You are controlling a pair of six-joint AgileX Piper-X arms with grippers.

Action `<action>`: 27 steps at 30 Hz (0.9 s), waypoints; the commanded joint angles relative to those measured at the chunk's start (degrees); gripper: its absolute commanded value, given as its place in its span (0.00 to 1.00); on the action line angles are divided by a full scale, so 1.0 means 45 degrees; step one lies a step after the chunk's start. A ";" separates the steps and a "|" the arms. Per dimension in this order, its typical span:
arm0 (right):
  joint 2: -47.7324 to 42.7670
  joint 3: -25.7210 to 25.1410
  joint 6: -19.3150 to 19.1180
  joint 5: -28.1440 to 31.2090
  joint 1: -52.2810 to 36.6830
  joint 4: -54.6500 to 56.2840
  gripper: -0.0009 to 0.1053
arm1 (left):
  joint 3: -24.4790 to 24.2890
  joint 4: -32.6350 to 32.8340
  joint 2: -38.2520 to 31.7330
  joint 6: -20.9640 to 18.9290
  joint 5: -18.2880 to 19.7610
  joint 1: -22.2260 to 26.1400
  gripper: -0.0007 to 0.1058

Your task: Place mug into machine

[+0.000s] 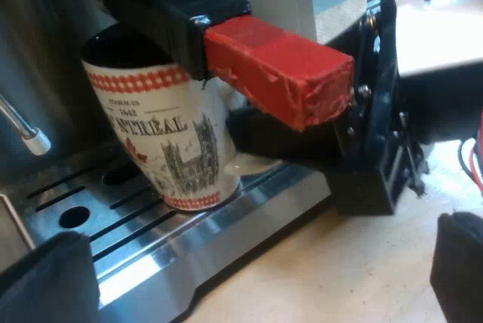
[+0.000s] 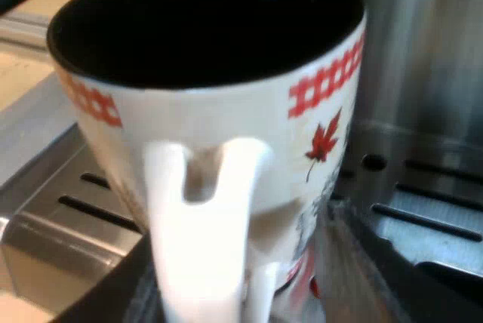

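A white mug with red checks and a castle print stands on the espresso machine's slotted drip tray, its black inside open upward. Just above its rim runs the holder's dark handle with the red end, locked into the machine's front. My right gripper reaches in at the mug's white handle; in its own wrist view my right gripper sits around that handle, shut on it. My left gripper hangs back over the table before the tray, open and holding nothing.
A thin steam wand with a white tip hangs beside the mug. The tray's metal front edge borders the pale tabletop. The machine's steel wall rises close behind the mug.
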 commanded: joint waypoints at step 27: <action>0.1028 -0.1753 0.0545 0.0873 -0.0729 0.0529 0.40 | -0.0028 -0.0207 -0.0052 -0.0164 -0.0518 -0.0050 0.86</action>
